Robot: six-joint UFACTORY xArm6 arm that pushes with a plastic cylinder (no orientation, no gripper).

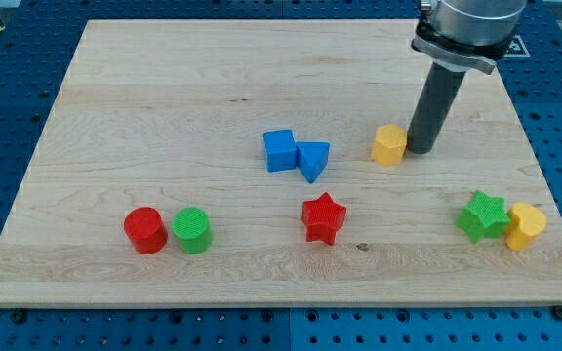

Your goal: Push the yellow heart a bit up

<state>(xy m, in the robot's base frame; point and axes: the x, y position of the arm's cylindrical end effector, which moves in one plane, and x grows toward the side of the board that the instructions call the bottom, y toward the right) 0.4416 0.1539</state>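
**Tip beside a yellow block, heart near the right edge**

We carry no gripper, only a dark rod that holds nothing. Our tip (420,150) stands on the bench (164,97), just right of a yellow block (389,144) with a blunt, angular shape; we cannot tell whether they touch. The yellow heart (526,226), its outline hard to read, sits at the view's lower right, touching the green star (483,215). The arm above the rod is cut off at the view's top.

High oblique view over board (261,88)
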